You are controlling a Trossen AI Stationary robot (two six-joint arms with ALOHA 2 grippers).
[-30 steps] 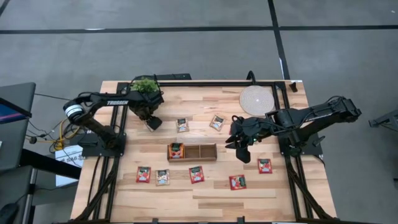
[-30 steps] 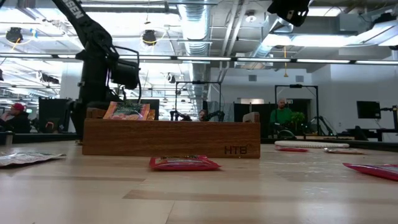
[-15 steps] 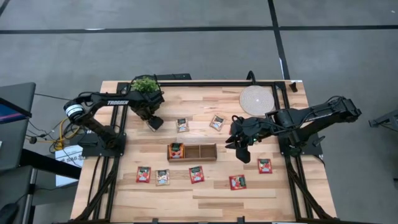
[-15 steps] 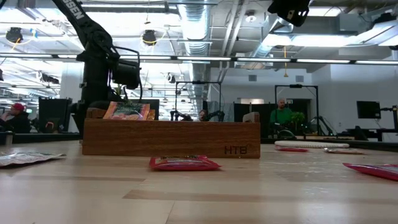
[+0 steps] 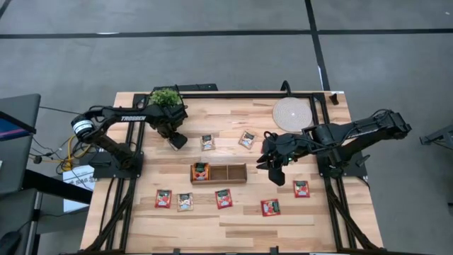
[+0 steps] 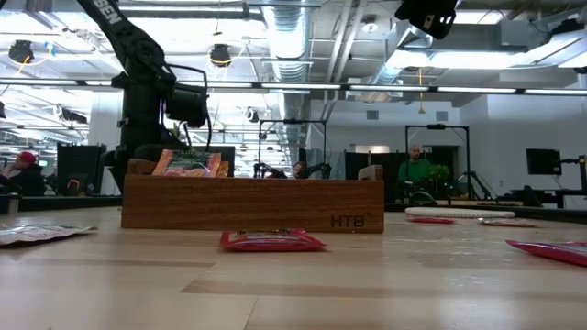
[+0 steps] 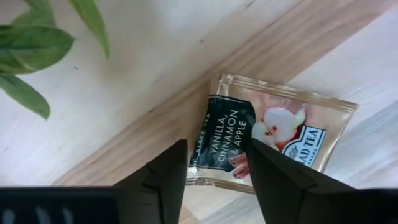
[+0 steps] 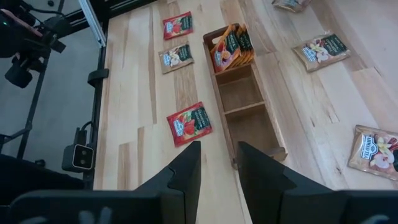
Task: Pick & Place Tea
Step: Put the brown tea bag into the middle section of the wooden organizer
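Currently, the left gripper (image 5: 178, 141) is lowered over a pale beige tea sachet (image 7: 273, 140) in the upper left part of the high view, just below the potted plant (image 5: 167, 100). In the left wrist view its two dark fingers (image 7: 165, 177) are seen straddling the sachet's near edge; whether the sachet is clamped or the fingers are merely set around it cannot be told. The right gripper (image 5: 274, 170) is held above the table right of centre, its fingers parted with nothing between them. Several sachets are stood in the left compartment of the wooden tray (image 5: 233, 173) at the centre. Other sachets are scattered around it: two above it, three below left, two lower right.
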